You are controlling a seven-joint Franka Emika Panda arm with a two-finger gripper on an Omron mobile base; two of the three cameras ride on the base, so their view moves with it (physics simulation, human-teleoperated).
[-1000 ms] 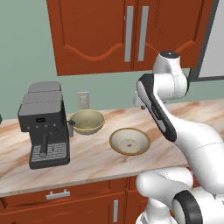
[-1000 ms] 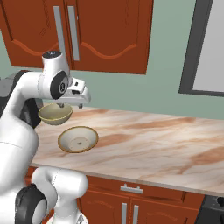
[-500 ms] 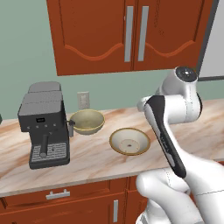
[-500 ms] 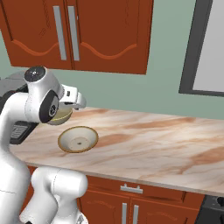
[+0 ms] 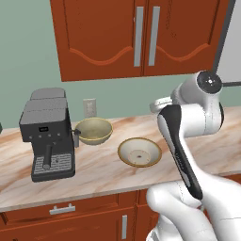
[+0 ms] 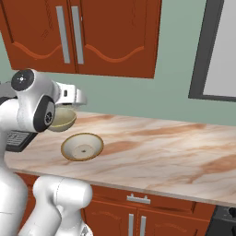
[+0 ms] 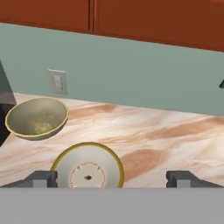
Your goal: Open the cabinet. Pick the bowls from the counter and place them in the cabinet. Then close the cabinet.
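A black coffee machine [image 5: 46, 134] is standing at the left end of the counter [image 5: 99, 172], with the deep bowl [image 5: 93, 130] sitting just beside it, below a wall outlet [image 5: 89, 108]. The shallow bowl [image 5: 139, 152] is lying near the deep one, toward the counter's front edge. Overhead, the cabinet [image 5: 141, 35] is hanging with both doors shut. The gripper [image 7: 111, 178] is hovering above the counter with its fingers [image 7: 41, 178] spread wide and holding nothing, the shallow bowl showing between them in the hand view.
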